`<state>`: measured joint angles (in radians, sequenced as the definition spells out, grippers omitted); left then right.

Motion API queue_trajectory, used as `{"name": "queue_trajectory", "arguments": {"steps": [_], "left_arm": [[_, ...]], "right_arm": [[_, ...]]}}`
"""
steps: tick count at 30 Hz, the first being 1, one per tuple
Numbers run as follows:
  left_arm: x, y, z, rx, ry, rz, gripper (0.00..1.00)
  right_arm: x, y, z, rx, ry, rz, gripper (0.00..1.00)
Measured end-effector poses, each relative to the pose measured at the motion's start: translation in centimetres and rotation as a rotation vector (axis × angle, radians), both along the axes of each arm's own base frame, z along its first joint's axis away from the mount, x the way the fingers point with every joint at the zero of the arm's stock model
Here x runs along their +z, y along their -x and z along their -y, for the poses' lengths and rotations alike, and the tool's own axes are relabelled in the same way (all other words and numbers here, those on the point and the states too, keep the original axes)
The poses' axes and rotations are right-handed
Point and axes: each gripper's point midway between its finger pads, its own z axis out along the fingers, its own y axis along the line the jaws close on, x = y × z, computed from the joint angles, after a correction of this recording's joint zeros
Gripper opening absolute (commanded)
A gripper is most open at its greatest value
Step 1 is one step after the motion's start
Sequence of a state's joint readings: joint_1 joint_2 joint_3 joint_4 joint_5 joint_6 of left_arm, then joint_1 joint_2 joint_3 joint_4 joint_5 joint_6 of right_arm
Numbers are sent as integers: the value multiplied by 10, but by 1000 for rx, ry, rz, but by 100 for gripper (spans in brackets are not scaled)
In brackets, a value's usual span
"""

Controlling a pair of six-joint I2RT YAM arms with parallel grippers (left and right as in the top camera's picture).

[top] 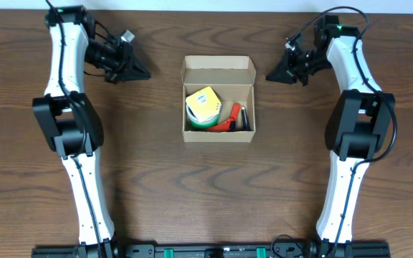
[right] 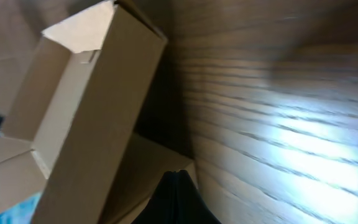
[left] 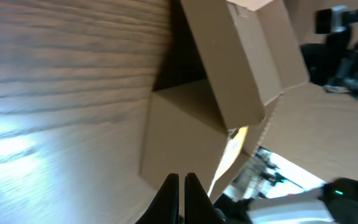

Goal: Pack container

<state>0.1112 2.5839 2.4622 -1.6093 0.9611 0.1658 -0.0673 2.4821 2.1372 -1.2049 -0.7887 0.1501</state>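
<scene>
The container (top: 219, 131), a brown cardboard box with its hinged flap lid (top: 218, 66) standing open at the back, sits mid-table. Inside lie a green tape roll with a yellow-topped item (top: 202, 107) and a red-handled tool (top: 229, 120). My left gripper (top: 143, 72) is shut and empty, left of the box at lid height. My right gripper (top: 273, 76) is shut and empty, right of the box. The left wrist view shows the box side (left: 185, 137) and lid (left: 229, 68) beyond shut fingers (left: 182, 180). The right wrist view shows the lid (right: 98, 106) beyond shut fingers (right: 178, 177).
The wooden table (top: 156, 186) extends around the box. Both arm bases stand at the front edge, left (top: 84, 215) and right (top: 335, 215).
</scene>
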Motion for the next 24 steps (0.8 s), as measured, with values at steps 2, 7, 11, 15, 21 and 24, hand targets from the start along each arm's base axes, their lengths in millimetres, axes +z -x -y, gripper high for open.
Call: {"name": "queue_trajectory", "arguments": {"steps": [2,7,11,15,21,24], "left_arm": [[-5,-1,4,5,38,-13,6],[-9,-5,11,19,111,-27,6],[-14,-6,13,27,139,-43,6],[-19,-7,15,36,165,-61,6],[-35,-10,21,64,240,-107,6],[-46,-12,23,82,285,-138,5]], "right_arm": [[-3,-2,-4,0,-31,0,1],[-19,-4,-10,-10,-87,-29,1],[-33,-2,-14,-18,-123,-68,1],[-46,1,-16,-20,-142,-97,1],[-46,-2,-17,-19,-160,-85,1],[-45,-2,-18,-19,-164,-84,1]]}}
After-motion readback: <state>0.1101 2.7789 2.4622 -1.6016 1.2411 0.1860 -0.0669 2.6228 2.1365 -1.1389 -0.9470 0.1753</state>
